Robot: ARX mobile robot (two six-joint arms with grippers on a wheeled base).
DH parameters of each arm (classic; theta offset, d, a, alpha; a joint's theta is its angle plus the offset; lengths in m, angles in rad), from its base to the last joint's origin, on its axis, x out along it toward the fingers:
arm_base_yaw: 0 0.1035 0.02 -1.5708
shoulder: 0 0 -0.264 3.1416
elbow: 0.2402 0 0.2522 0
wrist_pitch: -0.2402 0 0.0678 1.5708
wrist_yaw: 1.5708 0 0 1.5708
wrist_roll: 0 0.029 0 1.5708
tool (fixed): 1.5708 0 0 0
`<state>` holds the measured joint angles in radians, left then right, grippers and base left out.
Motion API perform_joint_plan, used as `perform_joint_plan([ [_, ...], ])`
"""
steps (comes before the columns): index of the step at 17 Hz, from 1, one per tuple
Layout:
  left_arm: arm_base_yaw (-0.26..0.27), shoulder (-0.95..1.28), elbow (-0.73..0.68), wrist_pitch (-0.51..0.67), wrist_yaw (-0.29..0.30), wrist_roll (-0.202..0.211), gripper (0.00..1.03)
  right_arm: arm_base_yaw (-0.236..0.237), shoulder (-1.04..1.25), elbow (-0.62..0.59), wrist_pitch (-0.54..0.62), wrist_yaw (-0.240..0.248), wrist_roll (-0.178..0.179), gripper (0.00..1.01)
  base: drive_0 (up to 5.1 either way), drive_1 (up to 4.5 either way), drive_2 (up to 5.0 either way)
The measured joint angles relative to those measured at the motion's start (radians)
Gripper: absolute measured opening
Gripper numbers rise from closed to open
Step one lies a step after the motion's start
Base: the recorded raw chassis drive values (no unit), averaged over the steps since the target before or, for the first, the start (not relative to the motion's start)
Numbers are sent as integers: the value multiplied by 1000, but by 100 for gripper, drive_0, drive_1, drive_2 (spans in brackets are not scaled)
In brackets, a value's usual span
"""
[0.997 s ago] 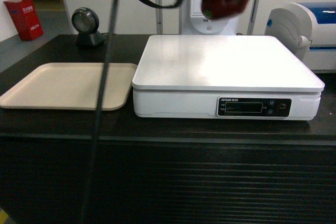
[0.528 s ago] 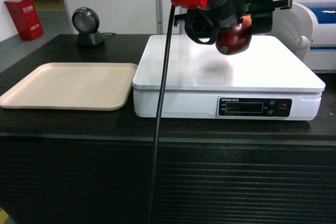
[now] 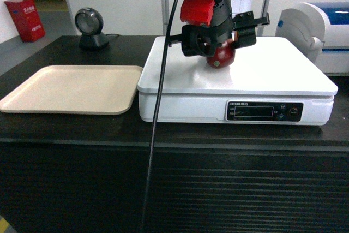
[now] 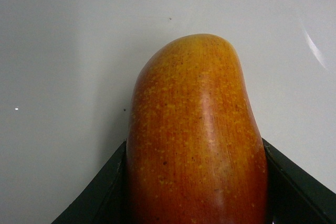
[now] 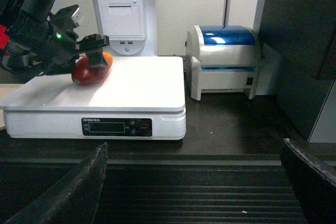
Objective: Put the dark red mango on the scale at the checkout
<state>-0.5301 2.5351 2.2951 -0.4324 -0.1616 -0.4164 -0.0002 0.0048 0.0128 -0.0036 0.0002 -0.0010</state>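
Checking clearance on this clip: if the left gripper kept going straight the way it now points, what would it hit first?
Pointing down, the left gripper holds the dark red mango, which looks to be on the scale platform already; the platform comes first, through the fruit.

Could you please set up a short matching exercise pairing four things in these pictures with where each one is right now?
Things:
1. dark red mango
2. beige tray
3. right tool
4. blue-topped printer

Places:
A. on the counter, left of the scale
B. on the counter, right of the scale
C. between the left tool's fingers, at the scale's platform
D. held back in front of the checkout, open and empty

Pairs: 1-C, 2-A, 3-D, 4-B
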Motion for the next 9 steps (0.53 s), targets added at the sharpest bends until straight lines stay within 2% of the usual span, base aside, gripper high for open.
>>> perform_joint_plan([
  [5, 8, -2, -31, 31, 5, 2, 99, 0, 0, 0, 0, 0, 0, 98, 0, 0, 0],
  [7, 8, -18, -66, 57, 12, 11, 97, 0, 0, 0, 0, 0, 0, 98, 0, 0, 0],
  [9, 8, -45, -90, 93, 14, 40, 98, 0, 0, 0, 0, 0, 0, 98, 0, 0, 0],
])
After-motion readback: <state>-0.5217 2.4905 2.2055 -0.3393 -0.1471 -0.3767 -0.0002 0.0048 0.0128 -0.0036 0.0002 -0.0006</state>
